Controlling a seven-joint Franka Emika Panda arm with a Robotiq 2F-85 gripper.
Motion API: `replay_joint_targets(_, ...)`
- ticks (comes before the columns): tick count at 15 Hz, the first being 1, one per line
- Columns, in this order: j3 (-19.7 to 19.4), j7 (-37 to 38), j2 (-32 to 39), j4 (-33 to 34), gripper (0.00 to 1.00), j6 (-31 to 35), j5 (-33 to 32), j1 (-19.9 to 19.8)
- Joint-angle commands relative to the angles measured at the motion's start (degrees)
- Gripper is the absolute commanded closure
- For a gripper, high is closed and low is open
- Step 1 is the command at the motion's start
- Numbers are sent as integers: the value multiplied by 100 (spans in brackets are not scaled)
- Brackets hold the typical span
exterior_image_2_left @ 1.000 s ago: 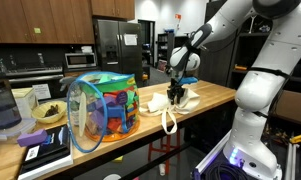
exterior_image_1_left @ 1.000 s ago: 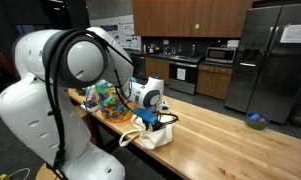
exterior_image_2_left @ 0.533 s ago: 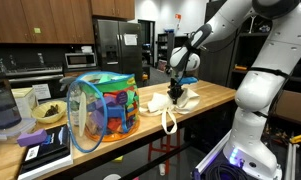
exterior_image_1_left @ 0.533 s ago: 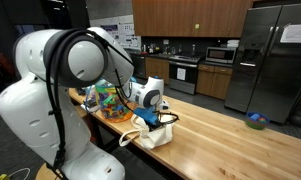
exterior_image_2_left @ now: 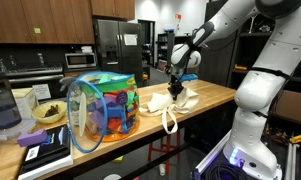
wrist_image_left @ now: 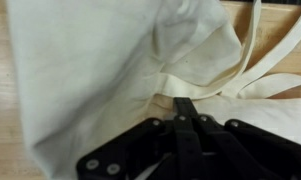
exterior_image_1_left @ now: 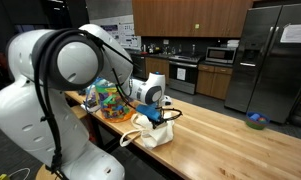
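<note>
A cream cloth tote bag [exterior_image_1_left: 156,133] lies crumpled on the wooden counter [exterior_image_1_left: 222,142], its long handle trailing over the front edge [exterior_image_2_left: 170,122]. My gripper [exterior_image_1_left: 154,118] points straight down into the bag's top. In the wrist view the two black fingers [wrist_image_left: 184,112] are pressed together, and the gripper [wrist_image_left: 184,102] is shut above the cream fabric [wrist_image_left: 100,60]. The bag's straps [wrist_image_left: 265,70] run off to the right. In an exterior view the gripper [exterior_image_2_left: 175,92] stands over the bag [exterior_image_2_left: 184,101].
A colourful mesh toy bag [exterior_image_2_left: 105,105] stands beside the tote, also visible behind the arm [exterior_image_1_left: 110,101]. Further along are a bowl [exterior_image_2_left: 48,113], stacked books [exterior_image_2_left: 45,148] and a blender jar [exterior_image_2_left: 0,106]. A blue bowl [exterior_image_1_left: 255,121] sits at the counter's far end.
The jaws have gone from partly open to shut above the bag's fabric. The arm's upper part has shifted a little; the bag stays in place.
</note>
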Motion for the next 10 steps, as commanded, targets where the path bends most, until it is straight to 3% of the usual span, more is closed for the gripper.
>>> replay_joint_targets(1, -100, -96, -513, 5, 100, -256, -134, -118)
replay_joint_targets(8, -230, -95, -1348, 50, 100, -767, -141, -283)
replay_joint_targets(9, -244, -90, -1448, 57, 74, -854, -150, -306)
replay_joint_targets(10, -197, -41, -1130, 93, 98, -647, -93, -248)
